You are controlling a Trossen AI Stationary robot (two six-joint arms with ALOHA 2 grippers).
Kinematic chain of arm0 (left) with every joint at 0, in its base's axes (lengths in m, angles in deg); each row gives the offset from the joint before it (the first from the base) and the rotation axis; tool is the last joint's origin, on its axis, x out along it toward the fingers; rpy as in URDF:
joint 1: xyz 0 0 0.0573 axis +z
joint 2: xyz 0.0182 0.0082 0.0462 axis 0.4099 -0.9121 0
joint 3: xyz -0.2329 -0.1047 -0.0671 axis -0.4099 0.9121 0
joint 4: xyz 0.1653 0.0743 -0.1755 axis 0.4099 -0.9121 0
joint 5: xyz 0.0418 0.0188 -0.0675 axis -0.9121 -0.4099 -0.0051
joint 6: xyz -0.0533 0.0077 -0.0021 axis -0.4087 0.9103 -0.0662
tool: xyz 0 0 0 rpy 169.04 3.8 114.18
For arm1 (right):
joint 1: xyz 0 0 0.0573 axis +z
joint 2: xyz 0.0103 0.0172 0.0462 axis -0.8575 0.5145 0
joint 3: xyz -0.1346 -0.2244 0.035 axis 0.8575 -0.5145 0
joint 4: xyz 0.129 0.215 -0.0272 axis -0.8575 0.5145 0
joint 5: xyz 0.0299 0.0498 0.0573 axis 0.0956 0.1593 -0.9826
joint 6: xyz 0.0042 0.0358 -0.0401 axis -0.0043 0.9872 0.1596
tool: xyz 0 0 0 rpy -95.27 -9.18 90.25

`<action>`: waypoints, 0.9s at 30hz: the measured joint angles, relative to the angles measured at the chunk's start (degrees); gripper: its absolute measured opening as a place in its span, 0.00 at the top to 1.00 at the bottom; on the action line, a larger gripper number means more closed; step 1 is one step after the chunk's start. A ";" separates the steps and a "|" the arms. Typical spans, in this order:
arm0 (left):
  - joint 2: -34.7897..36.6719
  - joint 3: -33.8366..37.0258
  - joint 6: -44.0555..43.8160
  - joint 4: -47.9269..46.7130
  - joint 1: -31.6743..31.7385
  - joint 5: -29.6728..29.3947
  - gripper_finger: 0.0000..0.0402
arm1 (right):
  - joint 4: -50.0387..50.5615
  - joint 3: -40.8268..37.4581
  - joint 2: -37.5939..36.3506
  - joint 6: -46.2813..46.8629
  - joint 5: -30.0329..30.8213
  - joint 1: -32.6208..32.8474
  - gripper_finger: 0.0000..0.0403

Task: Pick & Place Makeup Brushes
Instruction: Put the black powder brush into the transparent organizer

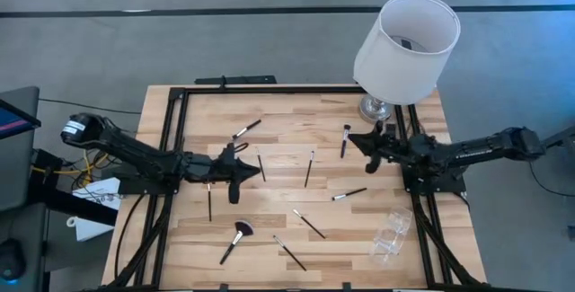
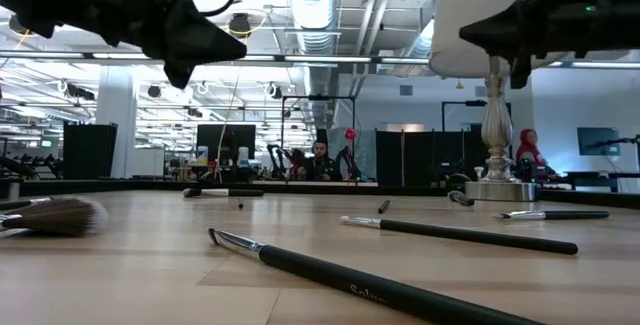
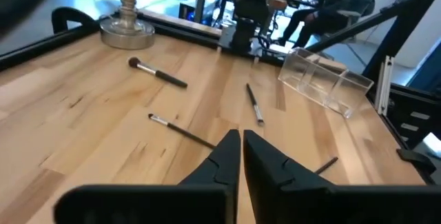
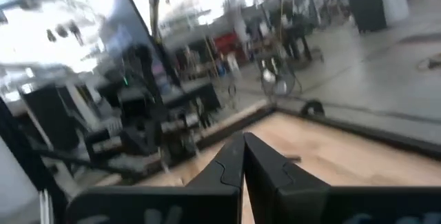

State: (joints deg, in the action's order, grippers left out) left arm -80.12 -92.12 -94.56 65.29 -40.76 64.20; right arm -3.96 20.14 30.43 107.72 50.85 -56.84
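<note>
Several thin black-handled makeup brushes lie flat and scattered on the wooden table (image 1: 296, 103), among them one (image 1: 309, 168) at mid-table, one (image 1: 349, 194) to its right and one (image 1: 308, 224) nearer the front. The fan-headed brush (image 1: 236, 241) lies near the front left and also shows in the low view (image 2: 50, 215). My left gripper (image 1: 254, 172) hovers above the table's left middle, shut and empty, as its wrist view (image 3: 241, 141) shows, with a brush (image 1: 261, 168) lying just past its tips. My right gripper (image 1: 352, 139) hovers at the far right beside a brush (image 1: 346, 139), shut and empty, as its wrist view (image 4: 242, 141) shows.
A white-shaded lamp (image 1: 404, 45) stands on its silver base (image 1: 375, 108) at the far right corner. A clear plastic container (image 1: 393, 234) lies at the near right. A black frame (image 1: 269, 90) borders the table. People sit in the room beyond the far edge (image 2: 320, 160).
</note>
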 joint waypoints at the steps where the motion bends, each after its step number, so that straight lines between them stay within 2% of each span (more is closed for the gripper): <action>1: 0.00 0.00 -0.03 0.11 -0.82 -1.04 0.95 | 1.24 1.64 2.17 0.01 1.14 0.46 1.00; 7: 0.09 0.00 5.24 3.73 -3.21 -3.64 0.91 | 15.31 15.21 18.44 1.60 13.29 3.80 1.00; 11: 1.46 0.00 7.62 4.92 -3.40 -3.38 0.91 | 30.41 25.15 29.26 10.74 20.76 4.67 0.96; 14: 2.51 0.00 10.76 5.26 -3.38 -0.71 0.91 | 40.14 30.25 37.19 19.40 23.10 4.06 0.89; 19: 3.21 0.02 18.61 10.84 -3.38 6.87 0.92 | 49.65 35.09 48.28 37.99 22.43 0.59 0.74; 22: 3.40 0.02 23.58 15.92 -3.15 12.49 0.93 | 54.22 37.41 53.11 42.35 19.17 -1.23 0.67; 27: 8.57 0.02 25.57 17.08 -0.65 16.06 0.93 | 66.73 41.76 56.24 47.80 13.95 -5.28 0.63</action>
State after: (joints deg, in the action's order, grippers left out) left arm -71.55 -92.10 -69.00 82.37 -41.41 80.26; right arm 62.78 61.90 86.67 155.52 64.80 -62.12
